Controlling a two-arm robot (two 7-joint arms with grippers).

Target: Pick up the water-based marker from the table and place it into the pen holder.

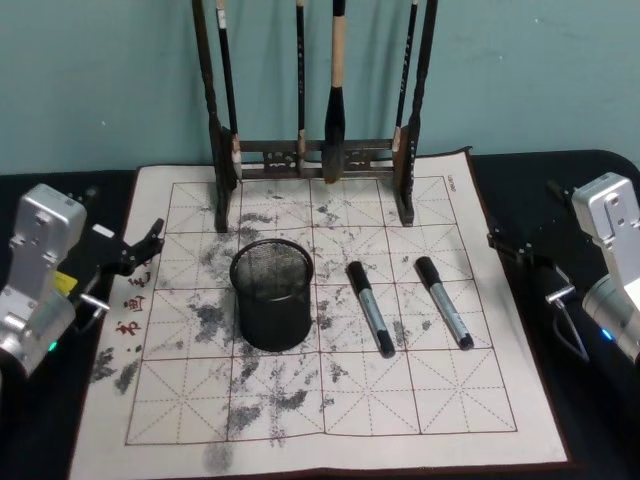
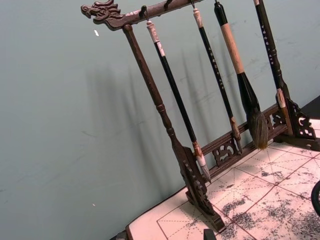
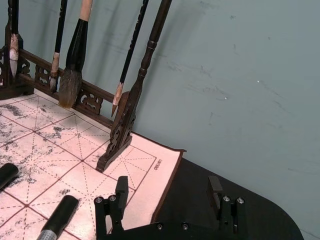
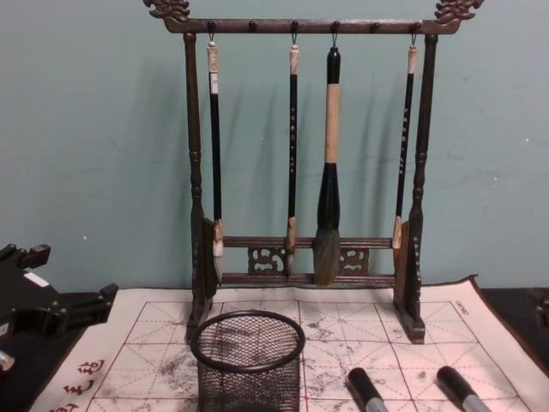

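Note:
Two alike markers with black caps and grey barrels lie on the gridded mat: one (image 1: 370,308) just right of the pen holder, the other (image 1: 443,302) farther right. Both show again in the chest view (image 4: 367,390) (image 4: 461,388) and the right wrist view (image 3: 57,220) (image 3: 7,175). The pen holder (image 1: 272,320) (image 4: 249,386), a black wire-mesh cup, stands upright mid-mat with nothing in it. My left gripper (image 1: 148,250) (image 4: 64,283) hovers open at the mat's left edge. At the mat's right edge my right gripper (image 1: 505,243) (image 3: 167,192) is open, holding nothing.
A tall dark wooden brush rack (image 1: 310,160) (image 4: 300,257) with several hanging brushes stands at the back of the mat, in front of a teal wall. The ink-stained felt mat (image 1: 330,400) lies on a black table (image 1: 590,170).

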